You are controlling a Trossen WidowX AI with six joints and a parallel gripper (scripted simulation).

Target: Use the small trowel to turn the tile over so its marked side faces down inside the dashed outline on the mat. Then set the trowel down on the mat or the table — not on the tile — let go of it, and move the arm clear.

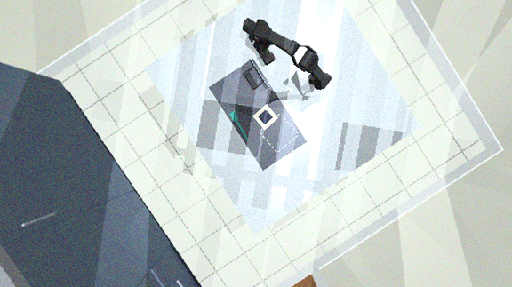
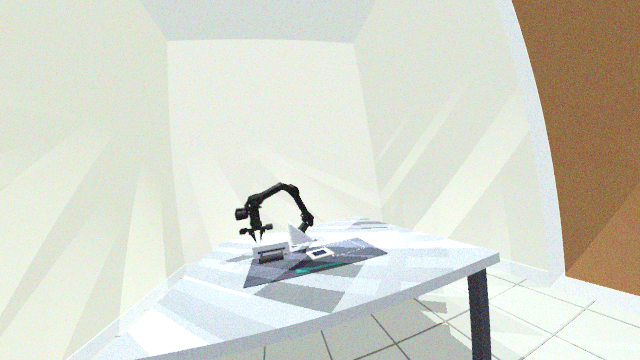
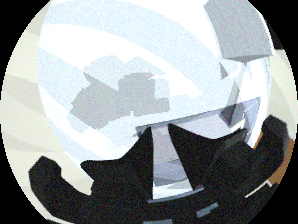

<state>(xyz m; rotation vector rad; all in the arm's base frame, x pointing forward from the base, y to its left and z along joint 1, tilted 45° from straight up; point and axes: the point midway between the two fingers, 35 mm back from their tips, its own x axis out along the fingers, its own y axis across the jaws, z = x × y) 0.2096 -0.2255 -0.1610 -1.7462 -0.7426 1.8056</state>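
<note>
The tile (image 1: 271,123) (image 2: 309,253), white-rimmed with a dark square showing on top, lies flat on the dark mat (image 1: 230,86) (image 2: 260,277). It lies beside the dashed outline (image 1: 287,144), overlapping its near corner at most. The teal trowel (image 1: 241,128) (image 2: 320,267) lies along one long edge of the mat, apart from the tile, its wider end away from the outline. My gripper (image 1: 260,49) (image 2: 258,240) (image 3: 158,128) points down, partly open and empty, above the table just off the mat's end, well away from trowel and tile.
A low slotted block (image 1: 252,79) (image 2: 256,254) stands on the mat's end nearest my gripper. A pale wedge-like shape (image 1: 301,85) (image 2: 298,236) stands by the arm's base. Striped light and shadow patches cross the table (image 2: 170,320) and mat.
</note>
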